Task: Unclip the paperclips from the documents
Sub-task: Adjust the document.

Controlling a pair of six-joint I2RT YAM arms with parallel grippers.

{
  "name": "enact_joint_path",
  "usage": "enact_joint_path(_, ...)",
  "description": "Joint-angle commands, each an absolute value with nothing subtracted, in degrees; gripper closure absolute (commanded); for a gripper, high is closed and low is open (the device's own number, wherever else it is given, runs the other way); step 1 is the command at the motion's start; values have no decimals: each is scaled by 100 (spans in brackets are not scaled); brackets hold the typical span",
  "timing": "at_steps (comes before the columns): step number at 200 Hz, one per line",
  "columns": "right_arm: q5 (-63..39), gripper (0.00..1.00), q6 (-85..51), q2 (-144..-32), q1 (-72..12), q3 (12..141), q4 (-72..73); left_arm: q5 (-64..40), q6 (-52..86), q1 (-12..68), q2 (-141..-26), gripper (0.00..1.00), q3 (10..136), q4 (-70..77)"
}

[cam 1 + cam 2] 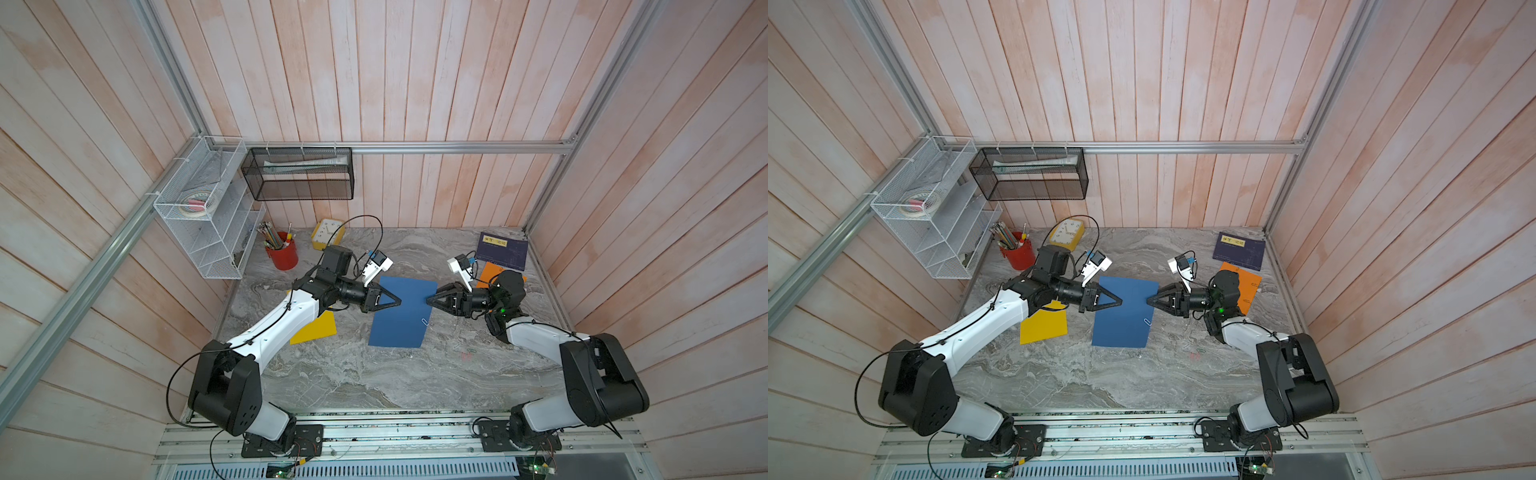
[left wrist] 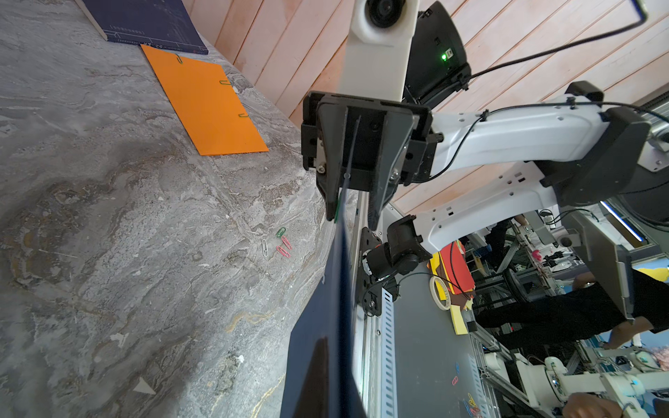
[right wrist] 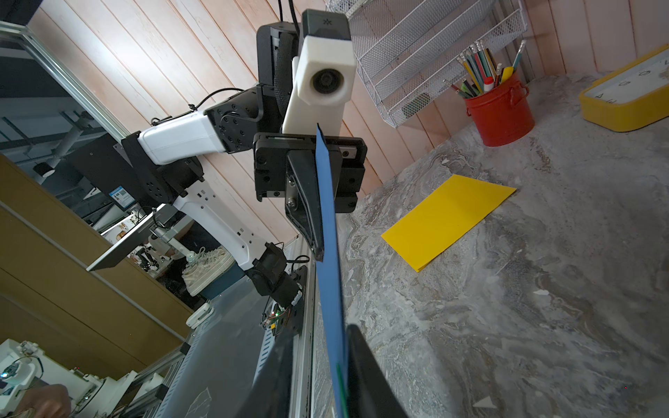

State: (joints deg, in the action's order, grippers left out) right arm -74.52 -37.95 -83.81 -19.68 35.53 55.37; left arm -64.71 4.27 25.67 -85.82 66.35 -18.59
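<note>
Tabletop spreads grey and marbled, and above it the blue sheet hangs steeply tilted between both arms, clear of the surface. Orange sheet lies flat on the table with green clips along its edges. Yellow sheet lies flat too, no clip visible on it. Left gripper straddles blue's left edge, claw narrow, though whether it bites I cannot tell. Right gripper is nipped down on the opposite edge, exactly where a green paperclip sits. Silver paperclip waits further along that edge. Looks like the green one's removal is in hand: next, left must hold firm while right draws straight outward, off the edge, without tearing.
</note>
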Motion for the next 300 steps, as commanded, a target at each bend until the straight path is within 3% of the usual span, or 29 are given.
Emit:
enact_joint_path(1, -7531, 100, -3690, -8428, -1951, 3752, 5401, -6601, 584, 2578, -8566, 86, 6525, -1703)
enact_joint_path(63, -7518, 100, -3517, -8411, -1950, 3766, 5168, -6375, 611, 2583, -8604, 100, 6530, -1716)
enact_joint_path(90, -7552, 70, -3488, -8360, -1917, 3715, 5156, -6295, 602, 2573, -8572, 100, 6514, -1702)
enact_joint_path(124, -7719, 56, -3951, -8358, -1737, 3612, 5714, -6286, 507, 2552, -8576, 100, 6537, -1838)
enact_joint_path(183, -7838, 57, -4236, -8424, -1605, 3672, 6005, -6222, 306, 2556, -8601, 100, 6564, -2055)
enact_joint_path(253, -7987, 75, -4596, -8510, -1529, 3633, 6316, -6103, 218, 2528, -8579, 100, 6535, -2139)
enact_joint_path(300, -7985, 79, -4553, -8508, -1508, 3612, 6208, -6077, 185, 2521, -8552, 100, 6530, -2179)
